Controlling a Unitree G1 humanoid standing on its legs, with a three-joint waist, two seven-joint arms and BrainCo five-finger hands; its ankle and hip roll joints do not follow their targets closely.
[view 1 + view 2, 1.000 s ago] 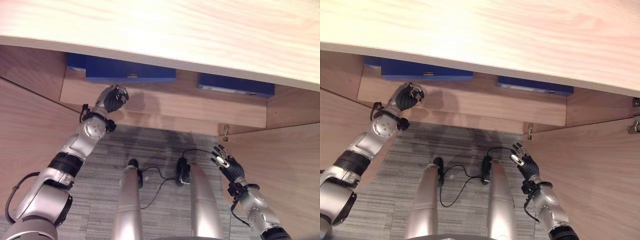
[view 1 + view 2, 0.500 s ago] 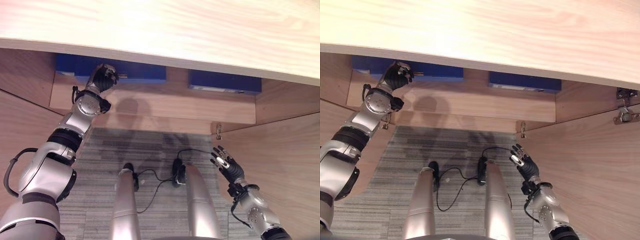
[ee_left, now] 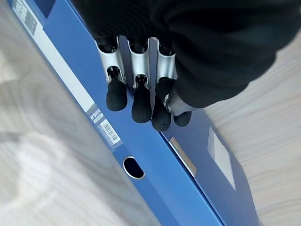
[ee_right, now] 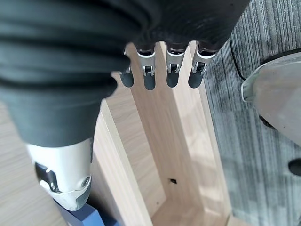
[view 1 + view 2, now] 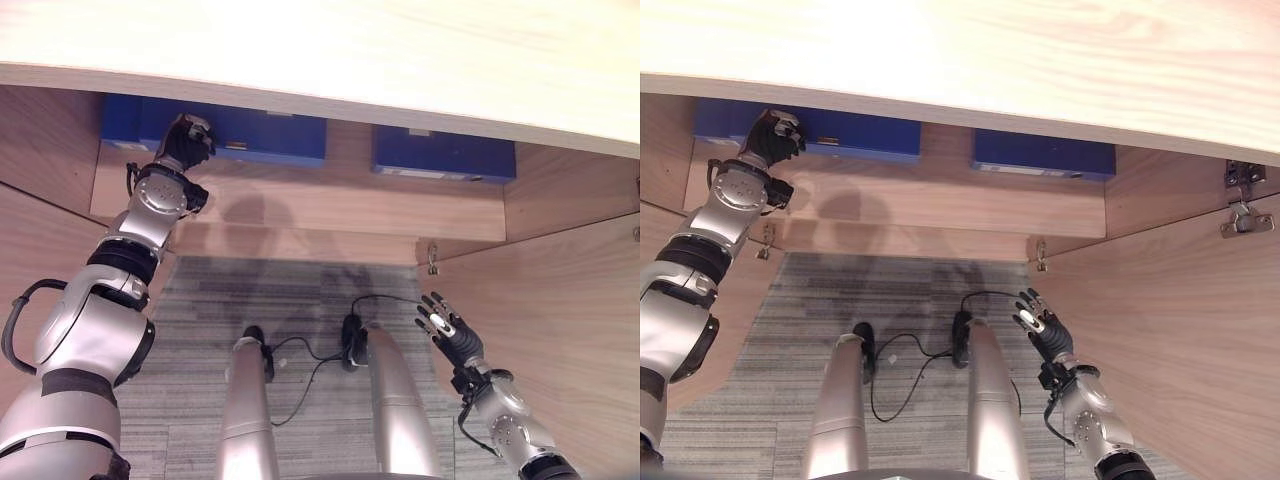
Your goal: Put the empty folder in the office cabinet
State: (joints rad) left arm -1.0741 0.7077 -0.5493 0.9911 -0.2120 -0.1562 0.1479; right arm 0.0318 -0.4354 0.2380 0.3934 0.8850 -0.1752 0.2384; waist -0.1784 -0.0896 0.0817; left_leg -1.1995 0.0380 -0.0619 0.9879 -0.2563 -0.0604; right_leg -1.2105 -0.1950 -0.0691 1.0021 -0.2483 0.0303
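1. Blue folder [image 5: 235, 137] lay flat on the cabinet shelf [image 5: 330, 200], spine outward, already inside the open cabinet; a second blue folder [image 5: 443, 156] lay well apart on the same shelf.
2. Left hand [image 5: 186, 141] was at the folder's front edge, fingers [image 3: 141, 101] curled, holding nothing; judged a knuckle push to seat it deeper.
3. Right hand [image 5: 449, 333] hung low beside the open door [image 5: 560, 320], fingers spread and empty, idle.

Wooden cabinet shelf [image 5: 330, 205], two blue folders [image 5: 255, 135] lying flat
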